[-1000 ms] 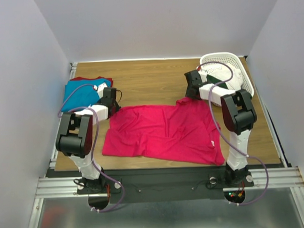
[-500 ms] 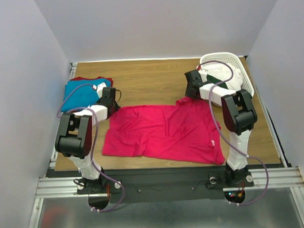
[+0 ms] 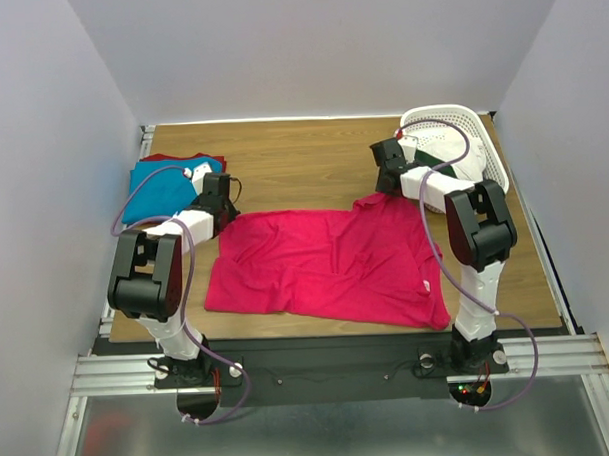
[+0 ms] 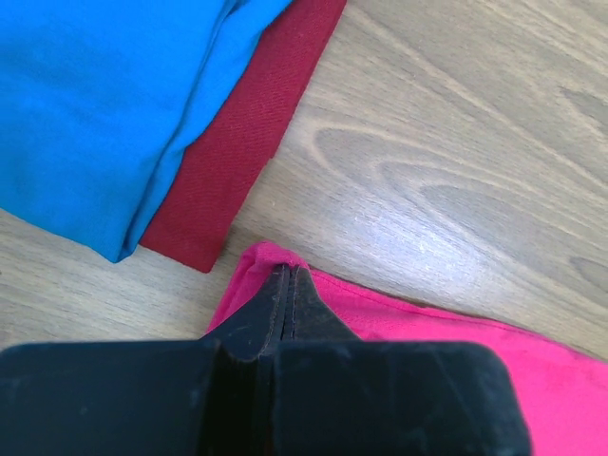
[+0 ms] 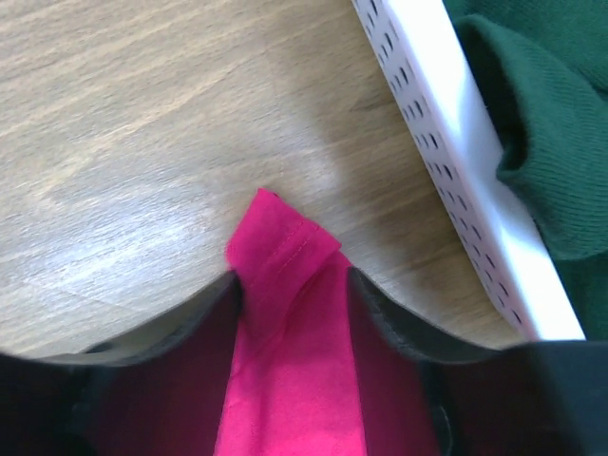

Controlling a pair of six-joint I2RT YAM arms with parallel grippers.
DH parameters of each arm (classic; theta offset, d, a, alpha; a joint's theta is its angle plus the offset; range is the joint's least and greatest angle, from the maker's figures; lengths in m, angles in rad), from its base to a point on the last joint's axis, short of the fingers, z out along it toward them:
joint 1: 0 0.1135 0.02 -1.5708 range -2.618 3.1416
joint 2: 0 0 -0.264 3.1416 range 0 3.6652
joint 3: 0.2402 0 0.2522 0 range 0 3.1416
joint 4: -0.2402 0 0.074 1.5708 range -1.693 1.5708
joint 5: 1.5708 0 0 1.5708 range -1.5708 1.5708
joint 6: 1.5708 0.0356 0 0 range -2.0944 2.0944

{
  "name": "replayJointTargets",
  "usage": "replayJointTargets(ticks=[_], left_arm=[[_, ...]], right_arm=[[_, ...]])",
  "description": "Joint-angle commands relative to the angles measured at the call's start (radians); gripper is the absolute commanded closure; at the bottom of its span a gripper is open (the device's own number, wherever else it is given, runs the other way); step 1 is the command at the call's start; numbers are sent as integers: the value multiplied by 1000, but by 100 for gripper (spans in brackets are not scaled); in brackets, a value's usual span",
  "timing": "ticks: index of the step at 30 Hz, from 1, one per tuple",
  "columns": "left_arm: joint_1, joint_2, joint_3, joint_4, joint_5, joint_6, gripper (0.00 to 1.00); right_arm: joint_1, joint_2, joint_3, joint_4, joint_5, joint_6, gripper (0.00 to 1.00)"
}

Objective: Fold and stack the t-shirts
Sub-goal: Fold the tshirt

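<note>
Left gripper [image 4: 288, 274] clenched at pink t-shirt [image 3: 326, 267] corner; right gripper [image 5: 292, 281] grasping its sleeve

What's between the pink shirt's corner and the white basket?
Just bare wooden table between the pink shirt and the basket; the right wrist view shows it.

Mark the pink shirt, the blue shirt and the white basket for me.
pink shirt [image 3: 326, 267]: top external view, middle of the spread cloth.
blue shirt [image 3: 161, 196]: top external view, bare upper face of the folded shirt.
white basket [image 3: 442, 110]: top external view, far rim.
</note>
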Motion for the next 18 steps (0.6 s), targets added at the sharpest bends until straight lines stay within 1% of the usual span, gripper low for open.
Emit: replayJointTargets(ticks=[1, 7, 9, 14, 15, 16, 18], left_arm=[[6, -50, 7, -9, -8, 20, 100], [6, -53, 10, -10, -8, 23, 100], [6, -52, 11, -13, -8, 28, 100], [7, -52, 16, -16, -11, 32, 100], [10, -53, 16, -17, -13, 32, 100], [10, -52, 18, -18, -16, 35, 100], [12, -52, 19, -18, -16, 35, 100]], right_arm=[[-6, 19, 26, 16, 58, -1, 55], [-7, 52, 29, 19, 55, 4, 58], [-7, 60, 29, 22, 50, 4, 61], [-10, 80, 33, 24, 49, 5, 81], [-10, 72, 32, 24, 47, 2, 88], [-12, 63, 27, 24, 49, 1, 92], [-10, 29, 19, 24, 53, -7, 93]])
